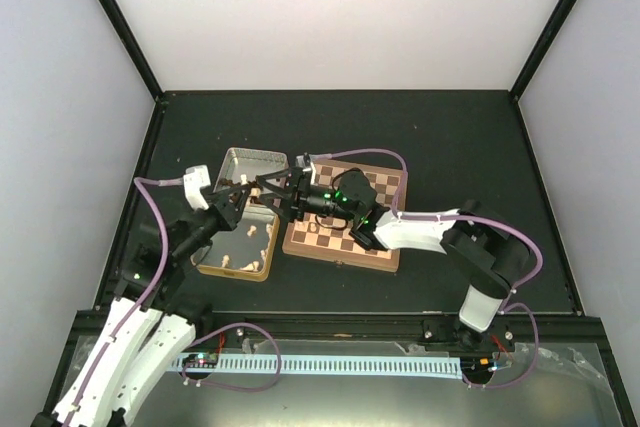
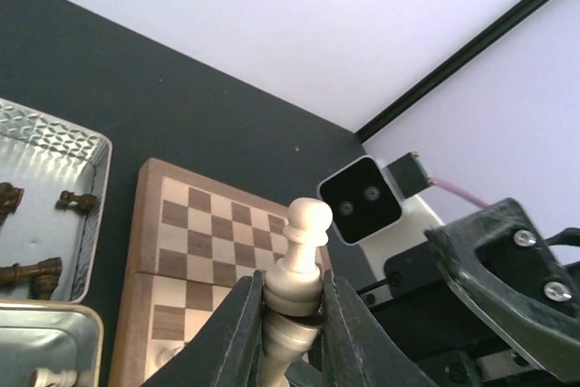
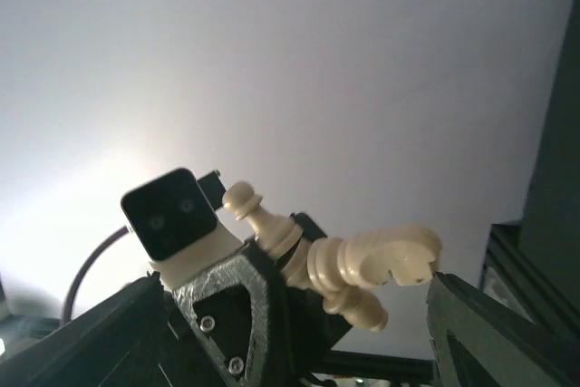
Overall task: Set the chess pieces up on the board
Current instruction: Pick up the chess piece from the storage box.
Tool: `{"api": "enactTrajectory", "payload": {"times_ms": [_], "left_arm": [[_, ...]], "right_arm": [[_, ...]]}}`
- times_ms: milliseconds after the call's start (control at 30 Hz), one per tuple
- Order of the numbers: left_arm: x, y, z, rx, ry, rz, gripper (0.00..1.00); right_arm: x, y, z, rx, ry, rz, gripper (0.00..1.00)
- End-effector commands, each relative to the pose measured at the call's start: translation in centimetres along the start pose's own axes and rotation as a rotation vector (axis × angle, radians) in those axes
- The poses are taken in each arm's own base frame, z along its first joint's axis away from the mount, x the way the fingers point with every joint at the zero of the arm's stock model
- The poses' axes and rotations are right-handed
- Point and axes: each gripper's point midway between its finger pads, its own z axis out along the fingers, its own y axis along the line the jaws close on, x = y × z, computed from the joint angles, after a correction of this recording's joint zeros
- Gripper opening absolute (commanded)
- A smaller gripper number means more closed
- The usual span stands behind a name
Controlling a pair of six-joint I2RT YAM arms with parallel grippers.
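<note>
Pawn (image 2: 306,237) and knight (image 3: 385,260), both cream, sit pinched together in the left gripper (image 2: 292,307), aloft near the board's (image 2: 195,215) edge, right gripper (image 1: 278,190) gaping beside; they look light, hard, slick, so you take the knight low at its collar.

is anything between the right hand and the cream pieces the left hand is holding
Nothing visible. The open right hand faces the pawn and knight directly, with clear air between its fingers and them. Only the left hand itself is clamped around their bases.
</note>
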Motion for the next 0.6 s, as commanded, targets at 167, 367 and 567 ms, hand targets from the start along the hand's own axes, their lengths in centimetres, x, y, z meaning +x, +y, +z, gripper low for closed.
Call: {"api": "enactTrajectory", "payload": {"times_ms": [167, 367, 567], "left_arm": [[-3.4, -4.7, -2.3, 0.161, -0.104, -0.021, 0.06], [-3.7, -5.0, -2.6, 0.172, -0.116, -0.032, 0.06], [-3.8, -5.2, -2.7, 0.174, -0.102, -0.110, 0.04]], "right_arm": [[0.4, 3.7, 0.8, -0.136, 0.026, 0.051, 0.77], [0.2, 3.0, 0.7, -0.123, 0.018, 0.066, 0.77], [-0.1, 4.5, 0.6, -0.181, -0.009, 0.026, 0.68]]}}
